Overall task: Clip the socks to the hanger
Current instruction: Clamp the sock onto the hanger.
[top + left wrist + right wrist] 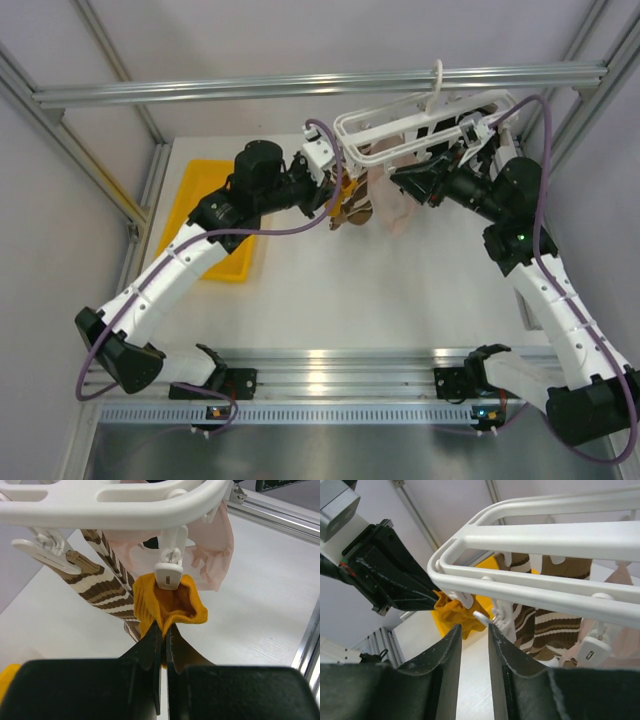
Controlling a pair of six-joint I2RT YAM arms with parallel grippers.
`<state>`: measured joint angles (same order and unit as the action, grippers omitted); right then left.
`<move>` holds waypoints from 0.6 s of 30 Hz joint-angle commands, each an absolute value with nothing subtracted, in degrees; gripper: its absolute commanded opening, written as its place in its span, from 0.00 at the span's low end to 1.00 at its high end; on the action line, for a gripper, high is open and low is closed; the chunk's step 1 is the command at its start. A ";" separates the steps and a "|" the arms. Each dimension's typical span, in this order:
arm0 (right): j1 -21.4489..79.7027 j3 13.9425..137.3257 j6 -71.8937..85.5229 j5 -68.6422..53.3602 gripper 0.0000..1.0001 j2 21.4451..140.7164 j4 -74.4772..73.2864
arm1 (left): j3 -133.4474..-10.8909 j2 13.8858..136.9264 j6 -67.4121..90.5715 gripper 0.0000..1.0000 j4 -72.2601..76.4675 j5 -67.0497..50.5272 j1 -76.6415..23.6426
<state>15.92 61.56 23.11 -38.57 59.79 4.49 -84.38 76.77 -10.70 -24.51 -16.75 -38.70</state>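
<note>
One white clip hanger (60, 512) anchors everything. Beneath it hang brown striped socks (100, 587) and a pale pink sock (215, 550). The mustard sock (172, 605) sits under its near rail, and its cuff appears caught in a small white clip (170, 572). The left gripper (164, 630) is pinched tight on that cuff just below the clip. The right gripper (473, 630), under the hanger's corner, has its jaws narrowly apart and holds nothing. The knit looks light and limp, so I'd take it by the thicker cuff.

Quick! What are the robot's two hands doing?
Left gripper: closed on the yellow sock.
Right gripper: open a little, holding nothing.
</note>
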 commanded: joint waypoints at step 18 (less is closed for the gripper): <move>22.06 63.72 21.98 -33.31 0.29 55.29 4.58 | -80.78 66.63 -13.70 0.50 -20.39 -25.92 -38.32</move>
<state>21.26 61.98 24.58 -34.65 57.98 3.88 -81.87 70.11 -11.18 -23.38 -21.08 -38.44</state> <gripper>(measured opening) 0.253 0.475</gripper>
